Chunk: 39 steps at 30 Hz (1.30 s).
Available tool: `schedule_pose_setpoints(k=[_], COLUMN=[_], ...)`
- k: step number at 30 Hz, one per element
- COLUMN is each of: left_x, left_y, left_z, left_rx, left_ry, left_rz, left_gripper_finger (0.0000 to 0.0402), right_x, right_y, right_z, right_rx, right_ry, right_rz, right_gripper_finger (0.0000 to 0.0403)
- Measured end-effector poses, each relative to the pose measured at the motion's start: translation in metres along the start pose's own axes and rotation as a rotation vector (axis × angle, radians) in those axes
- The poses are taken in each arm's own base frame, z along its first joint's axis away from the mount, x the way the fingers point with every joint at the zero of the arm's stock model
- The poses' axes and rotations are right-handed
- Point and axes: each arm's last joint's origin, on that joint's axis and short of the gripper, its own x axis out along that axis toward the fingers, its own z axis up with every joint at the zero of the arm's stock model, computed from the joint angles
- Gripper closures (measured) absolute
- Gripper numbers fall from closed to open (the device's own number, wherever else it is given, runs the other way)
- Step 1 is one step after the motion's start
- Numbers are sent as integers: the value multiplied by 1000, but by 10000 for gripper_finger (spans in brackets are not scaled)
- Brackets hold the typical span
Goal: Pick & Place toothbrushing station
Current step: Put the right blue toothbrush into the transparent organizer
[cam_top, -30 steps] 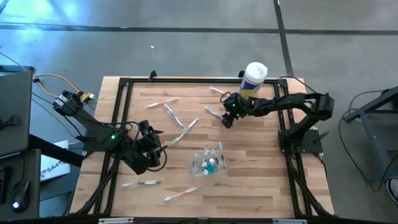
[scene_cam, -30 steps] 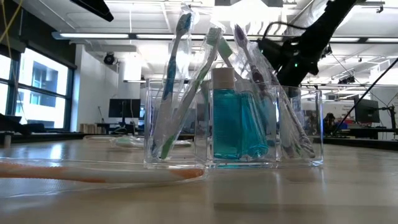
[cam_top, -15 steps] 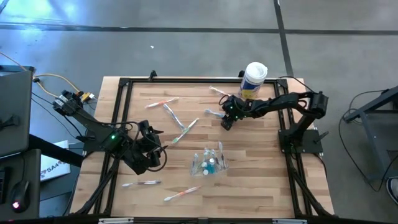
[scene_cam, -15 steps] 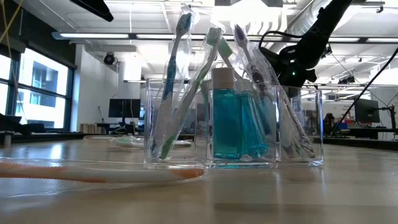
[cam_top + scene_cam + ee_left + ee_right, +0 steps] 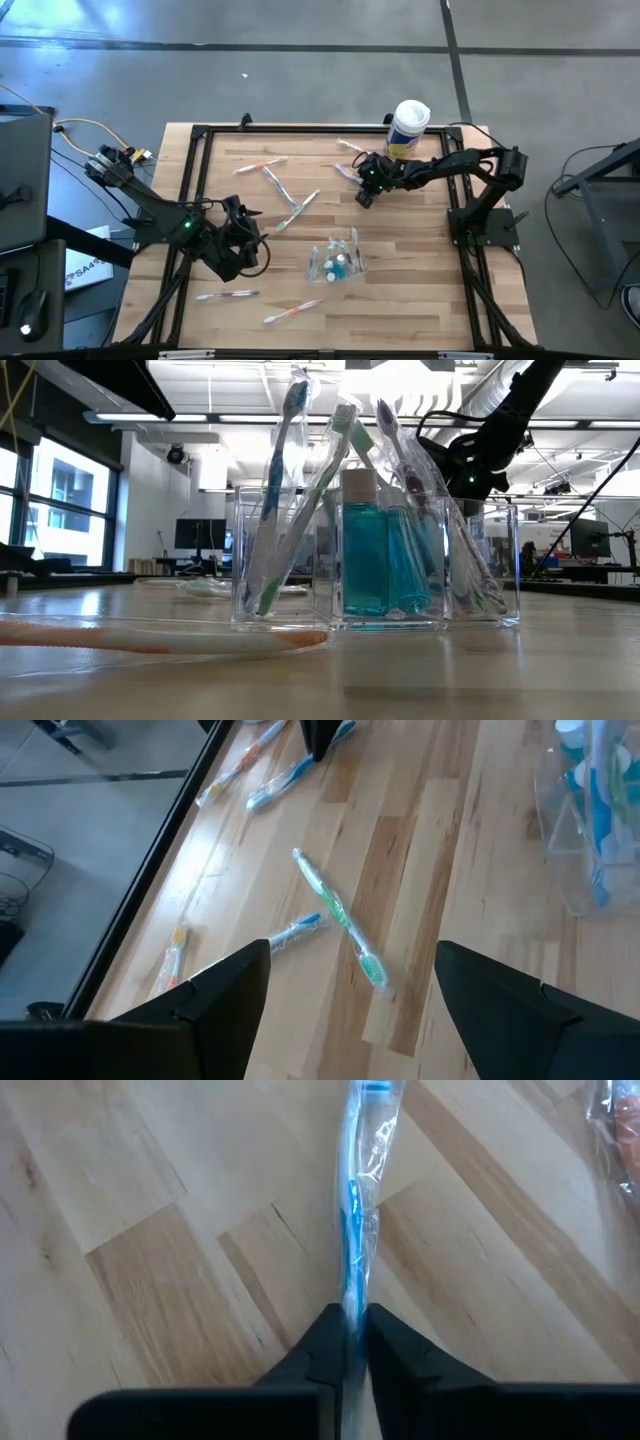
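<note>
from my seat the nearest thing in the low view is a wrapped orange toothbrush (image 5: pixel 150 638) lying flat on the table (image 5: pixel 400 680), just in front of the clear cup (image 5: pixel 375 560). the cup stands upright near the middle of the table, a little toward the front edge, with wrapped toothbrushes leaning in it and teal white-capped tubes (image 5: pixel 380 550) in its centre part. from above, one more loose brush lies near the front edge (image 5: pixel 292 312), well apart from the cup.

my left gripper (image 5: pixel 237 252) hangs over the left half of the table, beside the cup but clear of it, fingers (image 5: pixel 215 995) spread wide with nothing between them. its wrist view looks past them at a green-tipped wrapped brush (image 5: pixel 340 918) and a blue one just beside it on the wood.

farther back, my right gripper (image 5: pixel 363 184) is down at the table toward the rear, near the white canister (image 5: pixel 408 127) with the yellow label. its fingers (image 5: pixel 330 1342) are pinched tight on the handle of a blue toothbrush (image 5: pixel 357 1200) in a clear wrapper; the brush runs straight out from the fingertips along the wood. other loose brushes (image 5: pixel 262 164) lie scattered across the rear left of the table.
</note>
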Motion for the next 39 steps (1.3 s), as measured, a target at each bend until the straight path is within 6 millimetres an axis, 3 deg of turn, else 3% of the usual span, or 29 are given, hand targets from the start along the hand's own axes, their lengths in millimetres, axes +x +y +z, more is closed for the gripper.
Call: schedule_pose_setpoints(k=[6, 12, 25, 39], left_x=[2, 1, 1, 0], left_y=[-2, -5, -9, -11], left_z=[1, 4, 10, 13], left_rx=[-16, 2, -11, -47], left_ry=[-18, -42, -91, -101], left_rz=[-12, -30, -60, -93], left_gripper_finger=[120, 120, 120, 120], right_x=[-3, -23, -103, -195], right_y=[3, 13, 42, 65], right_z=[-1, 0, 1, -24], right_rx=[-12, -55, -109, -150], right_ry=[-4, -37, -230, -539], right_rz=[-43, -97, -168, -191], right_gripper_finger=[384, 384, 384, 384])
